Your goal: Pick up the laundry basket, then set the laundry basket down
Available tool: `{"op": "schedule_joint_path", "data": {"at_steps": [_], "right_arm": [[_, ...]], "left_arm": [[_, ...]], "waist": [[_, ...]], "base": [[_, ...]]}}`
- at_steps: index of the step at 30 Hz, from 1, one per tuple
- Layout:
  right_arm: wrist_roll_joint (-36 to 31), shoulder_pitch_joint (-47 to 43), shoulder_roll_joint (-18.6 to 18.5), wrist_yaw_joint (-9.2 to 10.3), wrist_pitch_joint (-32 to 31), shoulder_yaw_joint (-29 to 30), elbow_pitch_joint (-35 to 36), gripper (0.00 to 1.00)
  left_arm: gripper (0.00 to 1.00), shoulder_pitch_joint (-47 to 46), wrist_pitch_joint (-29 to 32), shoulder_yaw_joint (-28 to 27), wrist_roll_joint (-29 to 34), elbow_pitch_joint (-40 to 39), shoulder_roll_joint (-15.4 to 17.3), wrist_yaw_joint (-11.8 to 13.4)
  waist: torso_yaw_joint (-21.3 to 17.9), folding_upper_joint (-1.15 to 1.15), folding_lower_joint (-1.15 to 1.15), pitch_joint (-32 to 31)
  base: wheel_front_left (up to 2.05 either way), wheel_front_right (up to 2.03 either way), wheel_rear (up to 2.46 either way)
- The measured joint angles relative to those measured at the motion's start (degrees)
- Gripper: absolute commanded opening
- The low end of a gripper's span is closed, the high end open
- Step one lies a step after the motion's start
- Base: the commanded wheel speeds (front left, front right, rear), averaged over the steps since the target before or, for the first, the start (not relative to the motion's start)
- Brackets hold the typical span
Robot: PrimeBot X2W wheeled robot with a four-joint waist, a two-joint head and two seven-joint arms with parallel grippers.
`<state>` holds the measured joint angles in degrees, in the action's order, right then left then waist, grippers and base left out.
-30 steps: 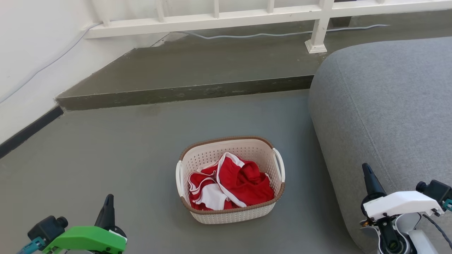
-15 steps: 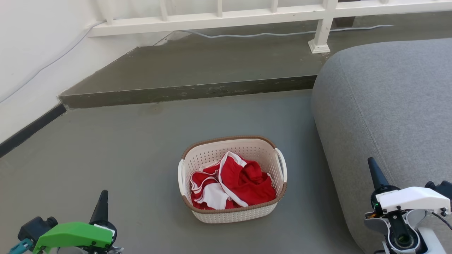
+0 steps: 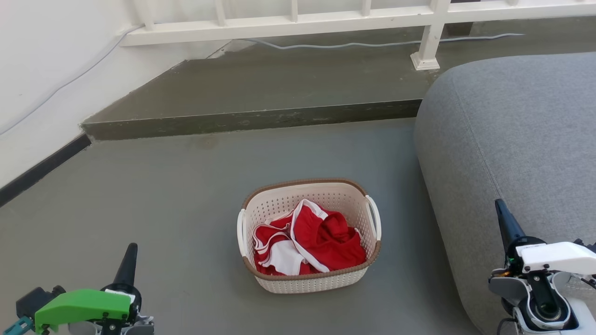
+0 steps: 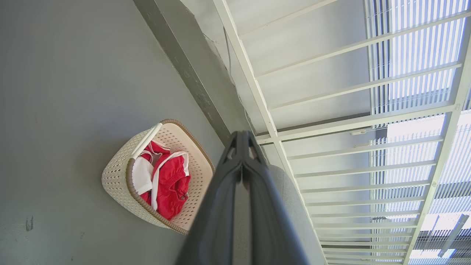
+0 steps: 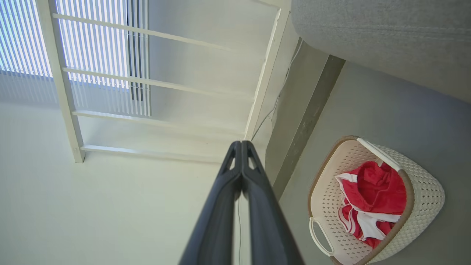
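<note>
The laundry basket (image 3: 309, 284) sits on the grey floor (image 3: 139, 195) between the two grippers and ahead of their tips, holding a crumpled red-and-white garment (image 3: 326, 237). The left gripper (image 3: 132, 247) has its fingers pressed together on nothing, and the basket is well off to its right over bare floor. The right gripper (image 3: 500, 204) is likewise closed and empty, just beside the rounded edge of a grey sofa (image 3: 512, 130) that flanks the basket's right handle (image 3: 374, 216). Beyond both grippers lie a raised concrete step (image 3: 251, 120), a loose cable (image 3: 354, 45) and a white railing (image 3: 288, 25).
</note>
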<state>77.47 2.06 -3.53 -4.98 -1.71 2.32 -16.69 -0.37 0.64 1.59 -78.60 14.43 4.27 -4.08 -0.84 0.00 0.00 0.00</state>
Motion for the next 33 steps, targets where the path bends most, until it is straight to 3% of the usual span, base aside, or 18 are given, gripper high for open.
{"op": "schedule_joint_path", "data": {"at_steps": [18, 33], "right_arm": [[14.2, 1.1, 0.7, -1.57, -3.7, 4.4, 0.3, 0.00], [14.7, 1.1, 0.9, -1.58, -3.9, 4.6, 0.3, 0.00]], "left_arm": [[0.00, -2.4, 3.4, -3.5, -14.3, 1.3, -0.3, -2.6], [0.00, -2.6, 3.8, -3.6, -14.8, 1.5, -0.4, -3.0]], "waist": [[0.8, 0.00, 0.00, 0.2], [0.8, 0.00, 0.00, 0.2]], "base": [[0.00, 0.00, 0.00], [0.00, 0.00, 0.00]]}}
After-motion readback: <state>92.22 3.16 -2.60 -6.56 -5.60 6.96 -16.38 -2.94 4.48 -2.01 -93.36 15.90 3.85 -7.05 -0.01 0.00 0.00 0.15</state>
